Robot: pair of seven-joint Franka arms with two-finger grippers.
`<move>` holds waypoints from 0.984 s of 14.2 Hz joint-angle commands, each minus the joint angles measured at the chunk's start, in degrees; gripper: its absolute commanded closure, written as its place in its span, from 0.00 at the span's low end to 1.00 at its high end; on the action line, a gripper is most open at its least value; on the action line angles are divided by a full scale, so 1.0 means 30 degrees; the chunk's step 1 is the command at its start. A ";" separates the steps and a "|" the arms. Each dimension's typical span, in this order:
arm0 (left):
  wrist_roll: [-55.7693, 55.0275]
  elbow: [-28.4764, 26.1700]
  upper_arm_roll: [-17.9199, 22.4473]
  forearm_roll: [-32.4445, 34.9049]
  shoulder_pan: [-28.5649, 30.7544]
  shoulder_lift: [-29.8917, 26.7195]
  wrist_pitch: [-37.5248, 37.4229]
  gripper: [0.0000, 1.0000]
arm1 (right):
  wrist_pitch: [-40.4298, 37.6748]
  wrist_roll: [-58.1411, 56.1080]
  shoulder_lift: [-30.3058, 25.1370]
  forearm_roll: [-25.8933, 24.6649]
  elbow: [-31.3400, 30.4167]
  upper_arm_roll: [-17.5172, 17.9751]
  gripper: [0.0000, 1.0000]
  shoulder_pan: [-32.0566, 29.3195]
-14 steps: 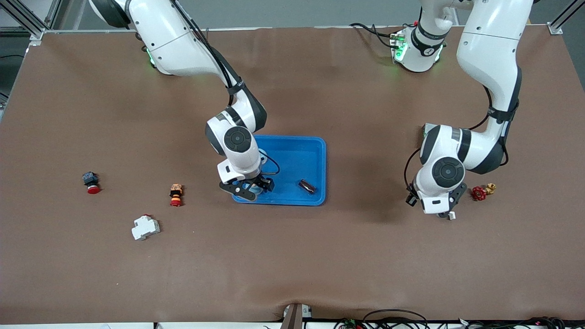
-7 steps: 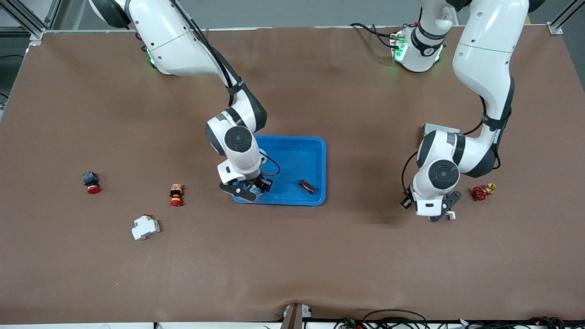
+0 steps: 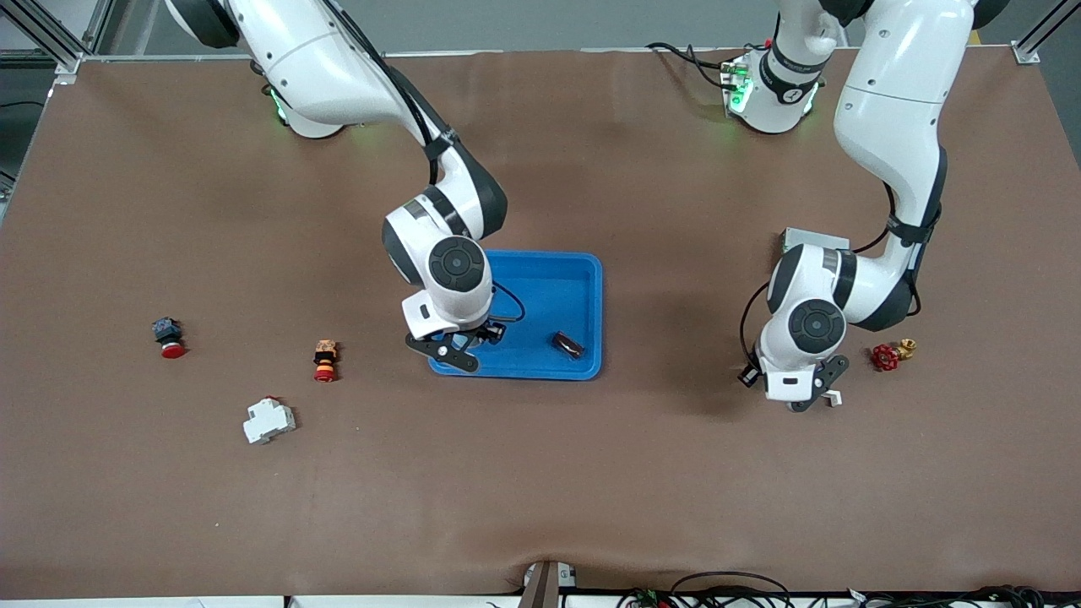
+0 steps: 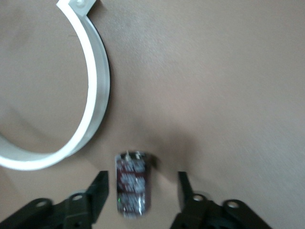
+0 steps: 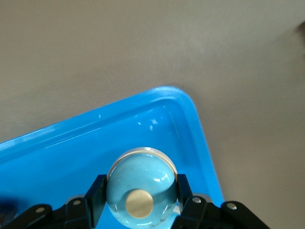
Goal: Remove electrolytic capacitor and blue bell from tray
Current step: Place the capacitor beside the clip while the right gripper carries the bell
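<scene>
While the right gripper (image 5: 140, 202) sits clenched on the blue bell (image 5: 141, 192), raised over the tray (image 3: 583, 262) corner toward the right arm's end and nearest the front camera, step one of the task reads as mid-lift: bell seized, already clear of the rim.

Left gripper (image 4: 141, 198): fingers spread, released, down at the table near the left arm's end. A dark cylindrical capacitor (image 4: 132, 183) lies on the brown mat between its fingers, touching neither pad as far as I can see. A white ring-shaped part (image 4: 93, 90) lies just beside it. Judged: that capacitor is already out and set down.

Note: a second dark cylindrical item (image 3: 568, 344) lies in the tray, at the corner toward the left arm's end; cannot tell what it is.

Off-tray clutter toward the right arm's end: red pushbutton (image 3: 168, 337), orange switch (image 3: 325, 361), white breaker (image 3: 268, 420). Red valve (image 3: 890, 355) lies near the left gripper.

Next move, in my judgement: right arm needs a transfer to bare mat, then release. Risk: smooth dome may slip in the pinch.
</scene>
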 commanded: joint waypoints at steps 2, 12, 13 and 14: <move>-0.0370 0.1943 -0.1108 -0.0485 -0.0315 -0.1222 -0.3766 0.00 | -0.2244 -0.5606 -0.2098 0.0230 0.0039 0.0004 1.00 -0.1868; -1.0091 0.6725 -0.2284 -0.1865 -0.3241 0.1413 -0.1702 0.00 | -0.0447 -2.1897 -0.3975 0.0114 -0.2821 0.0004 1.00 -0.9366; -1.0736 0.6754 -0.2284 -0.1836 -0.3535 0.1705 -0.0968 0.00 | 0.1132 -2.3510 -0.4152 0.0113 -0.4050 0.0032 1.00 -1.0274; -1.1264 0.6754 -0.2255 -0.1807 -0.3886 0.1853 -0.0294 0.00 | 0.2453 -2.4773 -0.4153 0.0171 -0.5048 0.0062 1.00 -1.1066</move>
